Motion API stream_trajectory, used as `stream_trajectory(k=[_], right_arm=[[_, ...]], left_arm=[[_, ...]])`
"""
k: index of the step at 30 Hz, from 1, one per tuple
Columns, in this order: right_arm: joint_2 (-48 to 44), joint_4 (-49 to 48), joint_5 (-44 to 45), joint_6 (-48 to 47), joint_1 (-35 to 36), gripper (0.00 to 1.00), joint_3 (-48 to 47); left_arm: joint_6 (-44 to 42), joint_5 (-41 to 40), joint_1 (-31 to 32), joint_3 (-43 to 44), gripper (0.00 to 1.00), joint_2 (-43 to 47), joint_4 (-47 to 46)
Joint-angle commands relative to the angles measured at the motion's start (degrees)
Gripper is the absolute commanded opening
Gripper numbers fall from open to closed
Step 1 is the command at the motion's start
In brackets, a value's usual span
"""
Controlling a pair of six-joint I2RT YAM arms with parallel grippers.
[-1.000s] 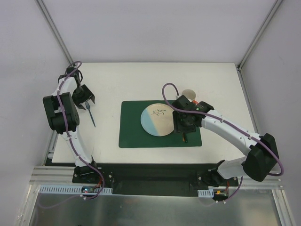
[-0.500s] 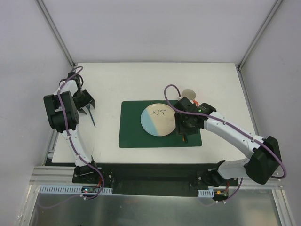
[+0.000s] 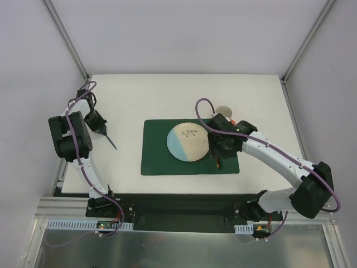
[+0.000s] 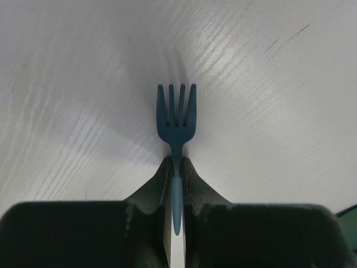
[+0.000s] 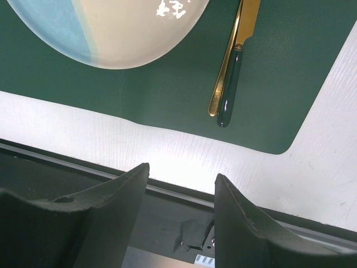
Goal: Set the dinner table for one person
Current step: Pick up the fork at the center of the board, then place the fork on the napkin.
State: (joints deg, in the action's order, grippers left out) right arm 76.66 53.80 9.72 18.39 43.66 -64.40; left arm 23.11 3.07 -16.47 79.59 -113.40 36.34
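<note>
A blue fork [image 4: 176,120] lies on the white dinner table [image 3: 167,95] at the far left, tines pointing away from the wrist. My left gripper [image 4: 176,163] is shut on its thin handle; from above, the fork [image 3: 110,140] sticks out below the left gripper [image 3: 99,129]. A cream and light blue plate [image 3: 188,142] sits on the dark green placemat [image 3: 156,159]. Right of the plate lies a knife [image 5: 231,84] with a gold blade and dark green handle. My right gripper [image 5: 181,170] hovers open over the mat's near right edge, holding nothing.
A small pale cup [image 3: 224,111] stands behind the mat's far right corner, with something orange-red beside it under the right arm. The table's near edge and the black base rail [image 5: 184,223] lie nearer the front than the right gripper.
The left gripper has dropped onto the fork and shut on its handle. The right arm has shifted slightly and stays open.
</note>
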Motion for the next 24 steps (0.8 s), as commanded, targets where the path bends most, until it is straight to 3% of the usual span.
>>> stream_trajectory(k=[1, 11, 18, 22, 24], right_arm=[[1.2, 0.3, 0.4, -0.3, 0.1, 0.54, -1.9], [5.0, -1.8, -1.1, -1.0, 0.1, 0.54, -4.0], [7.4, -3.5, -2.7, -0.6, 0.2, 0.54, -4.7], [8.3, -3.8, -3.2, -0.6, 0.3, 0.53, -5.1], [8.3, -3.6, -3.1, -0.5, 0.2, 0.53, -5.2]], left_arm=[[-1.0, -0.6, 0.9, -3.1, 0.0, 4.8, 0.9], [0.5, 7.6, 3.4, 3.5, 0.0, 13.8, 4.6], [1.2, 11.2, 19.5, 4.4, 0.0, 14.3, 8.1], [2.8, 11.3, 29.9, 5.0, 0.0, 9.9, 8.1], [2.5, 10.6, 31.8, 6.5, 0.0, 7.5, 8.1]])
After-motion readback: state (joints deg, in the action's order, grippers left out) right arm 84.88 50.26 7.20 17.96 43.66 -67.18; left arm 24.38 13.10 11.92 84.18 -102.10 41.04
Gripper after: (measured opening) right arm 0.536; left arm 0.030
